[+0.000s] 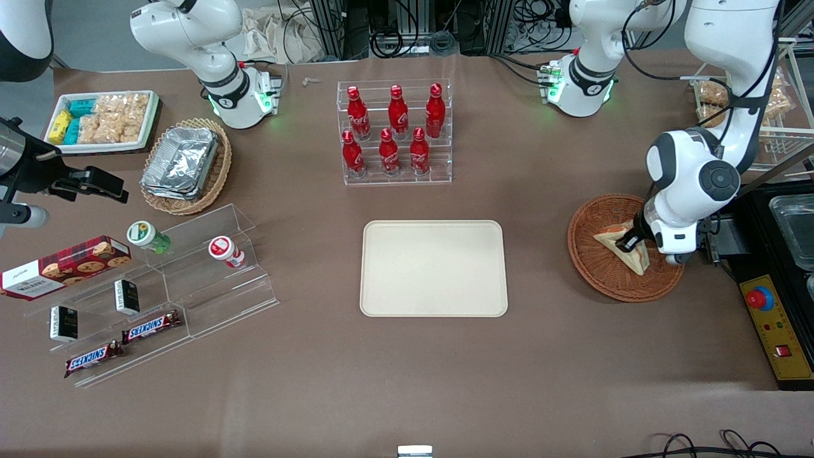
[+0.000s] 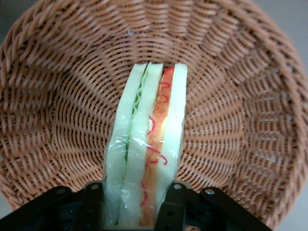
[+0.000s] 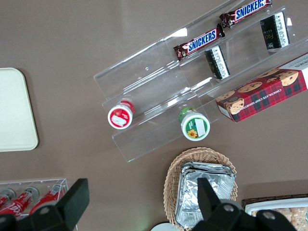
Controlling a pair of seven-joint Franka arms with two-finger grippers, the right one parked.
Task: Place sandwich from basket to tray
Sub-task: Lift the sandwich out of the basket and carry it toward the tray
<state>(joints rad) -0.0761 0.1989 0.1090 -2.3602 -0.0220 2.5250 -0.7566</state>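
Note:
The sandwich (image 1: 615, 237), a pale bread wedge with red-orange and green filling, is in the round reddish-brown wicker basket (image 1: 604, 283) toward the working arm's end of the table. My left gripper (image 1: 631, 242) is down in the basket and shut on the sandwich. In the left wrist view the sandwich (image 2: 149, 139) stands on edge between the two black fingers (image 2: 175, 204), which press on both its bread sides, with the basket's weave (image 2: 57, 120) all around it. The cream-beige tray (image 1: 434, 268) lies bare at the table's middle.
A clear rack of red bottles (image 1: 394, 130) stands farther from the front camera than the tray. A clear stepped shelf with snacks (image 1: 159, 286), a tan basket of foil trays (image 1: 186, 164) and a white snack tray (image 1: 102, 119) lie toward the parked arm's end. A black control box (image 1: 776, 331) is beside the basket.

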